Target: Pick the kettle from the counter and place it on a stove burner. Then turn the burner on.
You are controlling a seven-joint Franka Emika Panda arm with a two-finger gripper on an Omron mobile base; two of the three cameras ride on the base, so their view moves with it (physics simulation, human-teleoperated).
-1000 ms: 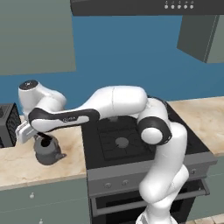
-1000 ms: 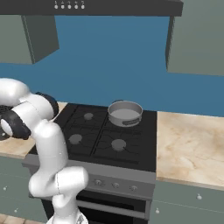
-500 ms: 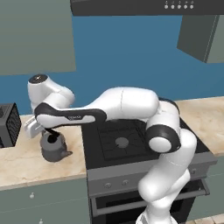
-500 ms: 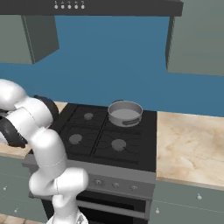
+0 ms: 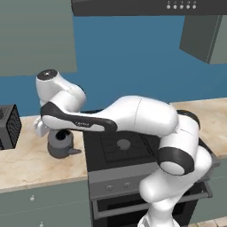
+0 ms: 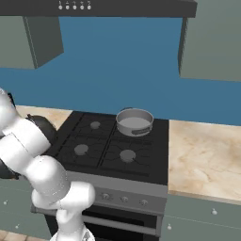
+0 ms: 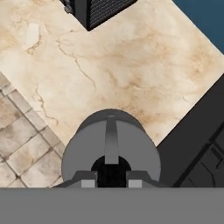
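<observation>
The claw (image 7: 111, 180) is clamped on the top of the kettle (image 5: 60, 142), its two fingertips (image 7: 87, 181) pinched on the grey handle just above the lid. The kettle hangs slightly above the counter (image 5: 26, 159), just left of the stove (image 5: 128, 153), with its short spout pointing toward the stove's near left corner. A black mesh-fronted box (image 5: 9, 126) stands further left on the counter, and a shiny pot (image 6: 134, 122) sits on the far right burner (image 6: 141, 123).
</observation>
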